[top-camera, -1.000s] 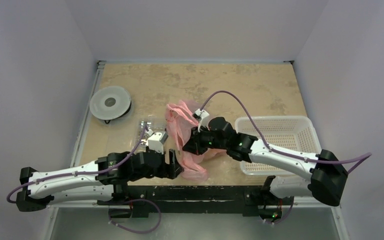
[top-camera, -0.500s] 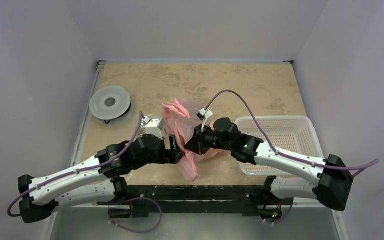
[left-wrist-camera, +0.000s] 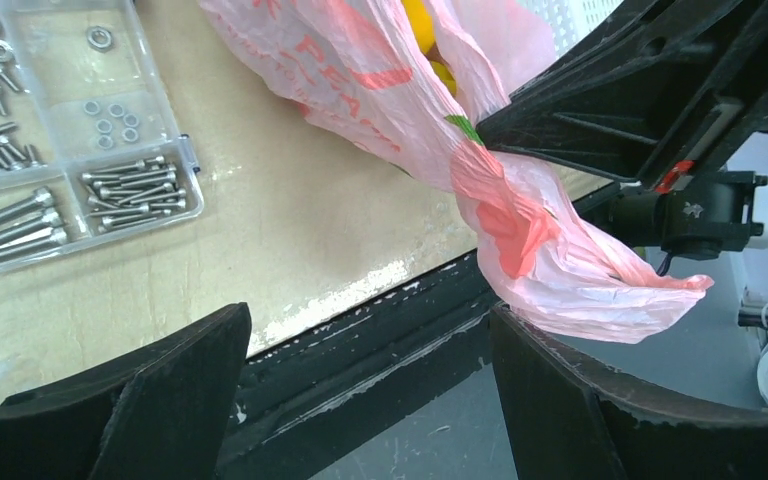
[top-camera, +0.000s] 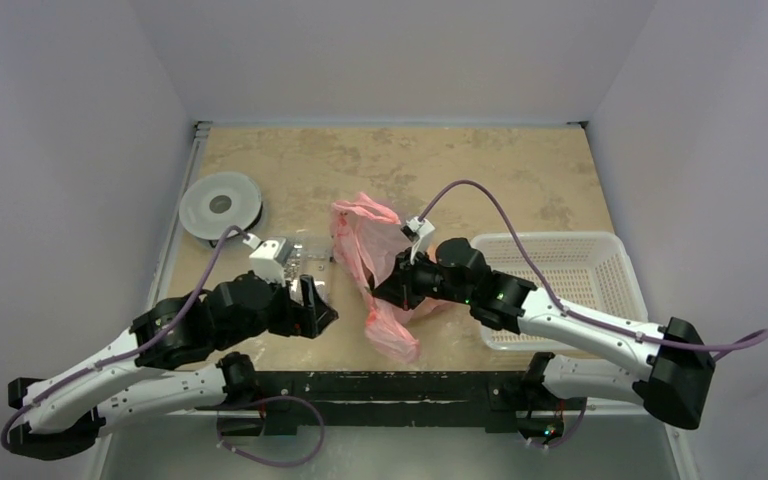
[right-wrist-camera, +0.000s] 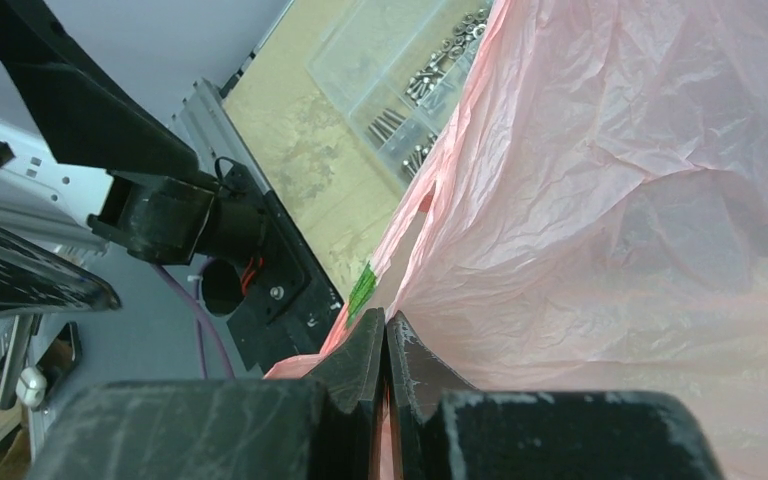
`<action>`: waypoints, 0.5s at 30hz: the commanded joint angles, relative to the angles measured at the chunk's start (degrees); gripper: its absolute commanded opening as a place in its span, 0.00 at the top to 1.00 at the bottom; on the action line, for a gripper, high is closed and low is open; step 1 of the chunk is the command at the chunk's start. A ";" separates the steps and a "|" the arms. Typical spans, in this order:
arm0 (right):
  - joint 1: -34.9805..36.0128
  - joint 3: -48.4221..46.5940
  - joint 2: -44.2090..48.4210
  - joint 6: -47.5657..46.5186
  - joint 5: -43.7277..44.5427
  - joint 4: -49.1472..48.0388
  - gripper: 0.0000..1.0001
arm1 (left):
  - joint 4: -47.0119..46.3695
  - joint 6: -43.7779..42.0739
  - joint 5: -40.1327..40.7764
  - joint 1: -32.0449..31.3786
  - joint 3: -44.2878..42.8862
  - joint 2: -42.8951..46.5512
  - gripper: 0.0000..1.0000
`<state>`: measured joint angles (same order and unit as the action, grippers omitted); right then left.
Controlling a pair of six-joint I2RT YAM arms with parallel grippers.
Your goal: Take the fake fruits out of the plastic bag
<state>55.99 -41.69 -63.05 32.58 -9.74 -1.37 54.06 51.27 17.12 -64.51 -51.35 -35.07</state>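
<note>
The pink plastic bag (top-camera: 375,262) hangs crumpled at the table's middle front, its lower end over the near edge. My right gripper (top-camera: 392,292) is shut on a fold of the bag (right-wrist-camera: 600,220), pinching it between its fingertips (right-wrist-camera: 400,345). A yellow fake fruit (left-wrist-camera: 422,22) shows inside the bag (left-wrist-camera: 380,90) in the left wrist view; the other fruits are hidden. My left gripper (top-camera: 318,308) is open and empty, left of the bag and apart from it; in its wrist view it (left-wrist-camera: 370,330) hangs over the table's front edge.
A clear box of screws and nuts (top-camera: 295,255) lies left of the bag, also in the left wrist view (left-wrist-camera: 50,130). A white perforated basket (top-camera: 560,285) stands at the right. A round grey disc (top-camera: 221,205) sits at the far left. The black front rail (left-wrist-camera: 360,340) runs below.
My left gripper has let go of the bag and drawn back to the left, now open. The bag's lower end has swung slightly right. The right gripper keeps its hold, shifted slightly right.
</note>
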 commanded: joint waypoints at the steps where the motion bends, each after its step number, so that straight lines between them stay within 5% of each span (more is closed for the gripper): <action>1: 0.35 -0.01 -0.55 0.22 0.63 -1.96 1.00 | 1.19 0.31 3.34 0.18 -2.95 0.05 0.12; 7: 0.35 -0.26 -1.73 1.37 -0.76 -2.45 1.00 | -9.82 2.34 4.68 0.17 -4.69 -10.39 0.11; 15: 0.35 1.28 -0.12 2.76 -1.01 -3.15 1.00 | -12.49 4.90 6.65 0.44 -8.54 -26.73 0.11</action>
<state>55.99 -41.36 -64.84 34.44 -10.11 -2.20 45.04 54.50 22.31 -64.45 -57.28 -58.35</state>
